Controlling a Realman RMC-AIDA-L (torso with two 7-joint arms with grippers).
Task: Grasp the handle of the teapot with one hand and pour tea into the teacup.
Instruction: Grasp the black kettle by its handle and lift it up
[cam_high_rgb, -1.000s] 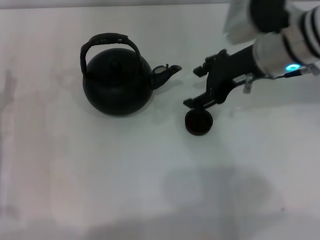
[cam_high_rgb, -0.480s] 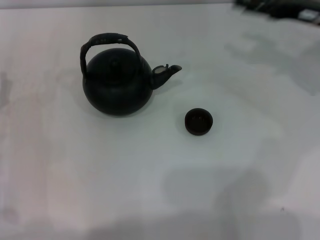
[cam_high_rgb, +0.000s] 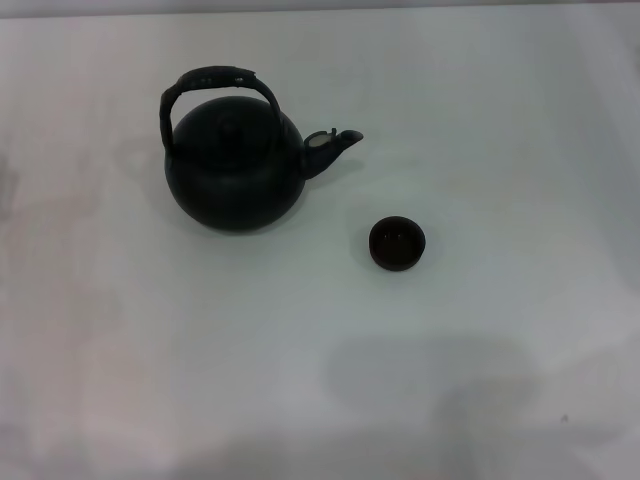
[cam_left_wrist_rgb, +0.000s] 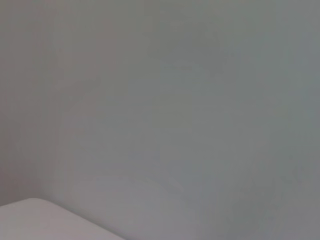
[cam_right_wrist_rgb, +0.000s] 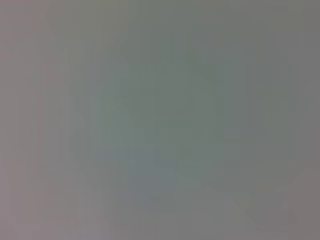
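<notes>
The matte-black teapot (cam_high_rgb: 235, 170) stands upright on the white table (cam_high_rgb: 150, 350), left of centre in the head view, its short spout (cam_high_rgb: 335, 145) pointing right. Its arched handle (cam_high_rgb: 215, 85) rises over the knobbed lid. The small dark teacup (cam_high_rgb: 398, 243) sits apart from the pot, to the right and a little nearer me, below the spout's line. Neither gripper shows in any view. Both wrist views show only a plain grey surface, with a pale corner in the left wrist view.
Bare white tabletop surrounds the teapot and the teacup on all sides. A soft shadow (cam_high_rgb: 430, 380) lies on the table near the front edge. The table's far edge runs along the top of the head view.
One second ago the right arm and its gripper hung just above and right of the teacup. It pulled back up and to the right, and now it is gone from view.
</notes>
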